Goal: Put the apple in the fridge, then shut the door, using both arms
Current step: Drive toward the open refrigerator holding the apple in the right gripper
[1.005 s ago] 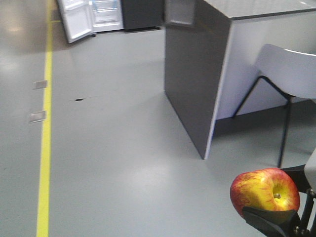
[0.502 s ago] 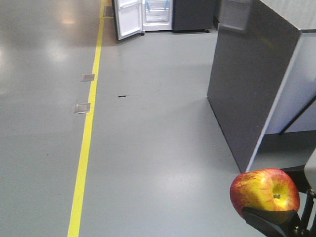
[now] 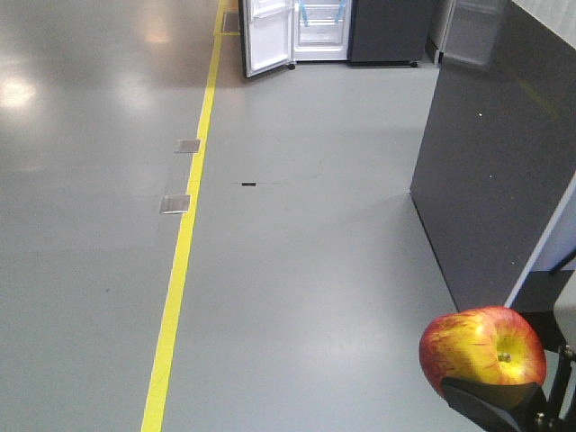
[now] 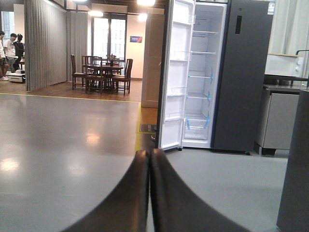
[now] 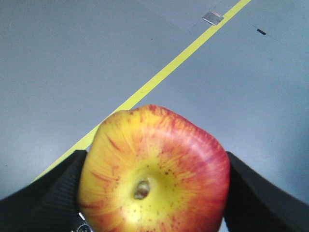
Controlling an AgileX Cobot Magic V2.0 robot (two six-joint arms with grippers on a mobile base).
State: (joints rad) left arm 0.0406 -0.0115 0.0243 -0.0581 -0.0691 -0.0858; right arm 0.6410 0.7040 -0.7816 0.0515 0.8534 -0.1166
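A wide hall with a glossy grey floor (image 3: pixel 297 270) is shown, crossed from near to far by a yellow floor line (image 3: pixel 184 243). At the far end the tall dark grey fridge (image 4: pixel 244 77) is seen with its white interior exposed and strips of blue tape (image 4: pixel 208 96) on the shelves. Its narrow white-lined door (image 4: pixel 175 77) is swung open to the left. A small label at the fridge's top corner and a blue wall sign (image 4: pixel 136 39) are too small to be read. The glossy red-and-yellow apple (image 3: pixel 482 349) is held near the right, well apart from the fridge. It is clamped between the black fingers (image 5: pixel 46 198) of the right gripper (image 5: pixel 153 162), with its stem dimple turned towards the wrist camera. The fingers of the left gripper (image 4: pixel 148 166) are pressed together on nothing. A dark grey counter panel (image 3: pixel 486 180) is seen on the right.
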